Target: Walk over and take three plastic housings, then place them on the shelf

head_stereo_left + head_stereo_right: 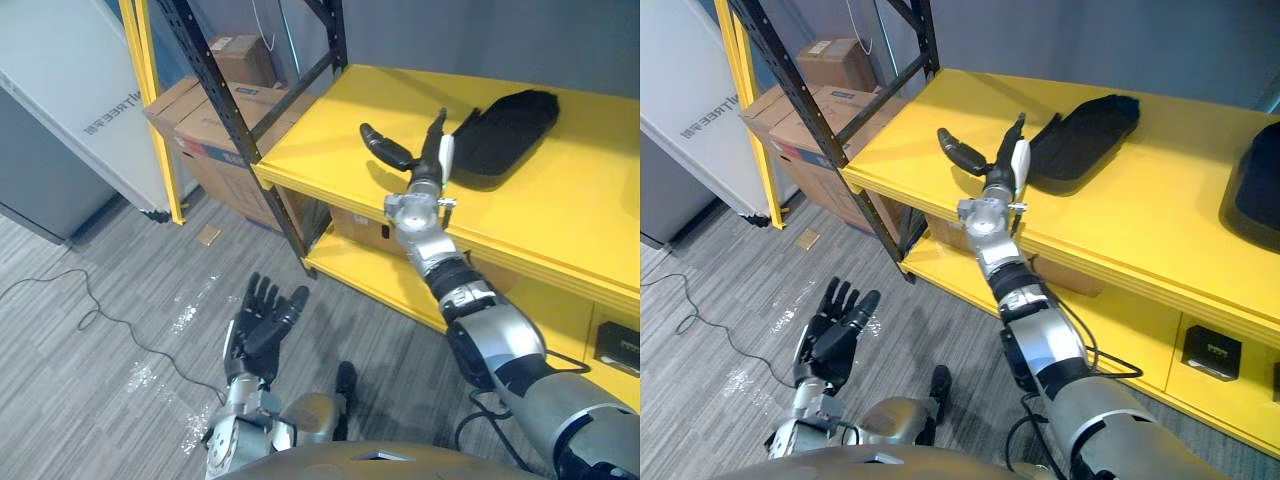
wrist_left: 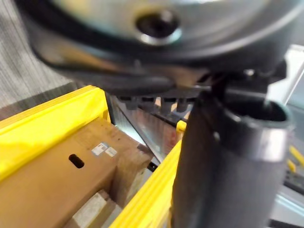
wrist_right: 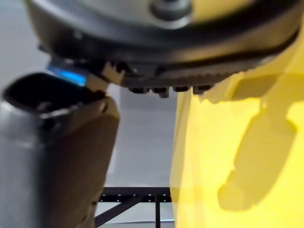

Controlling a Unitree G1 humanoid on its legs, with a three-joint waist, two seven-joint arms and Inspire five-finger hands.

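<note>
A black plastic housing (image 1: 505,125) lies flat on the yellow top shelf (image 1: 330,130). A second black housing (image 1: 1255,190) rests on the same shelf at the far right. My right hand (image 1: 415,155) reaches over the shelf just left of the first housing, open, with fingers spread and nothing in it. The white cover on the back of this hand is close beside the housing's near edge. Down over the grey floor, my left hand (image 1: 262,320) hangs open with the palm up and holds nothing.
A black rack upright (image 1: 215,80) with a diagonal brace stands at the shelf's left corner. Cardboard boxes (image 1: 215,120) sit behind it, beside a white panel (image 1: 80,100). A small black box (image 1: 1210,352) rests on the lower yellow shelf. A cardboard scrap (image 1: 208,235) lies on the floor.
</note>
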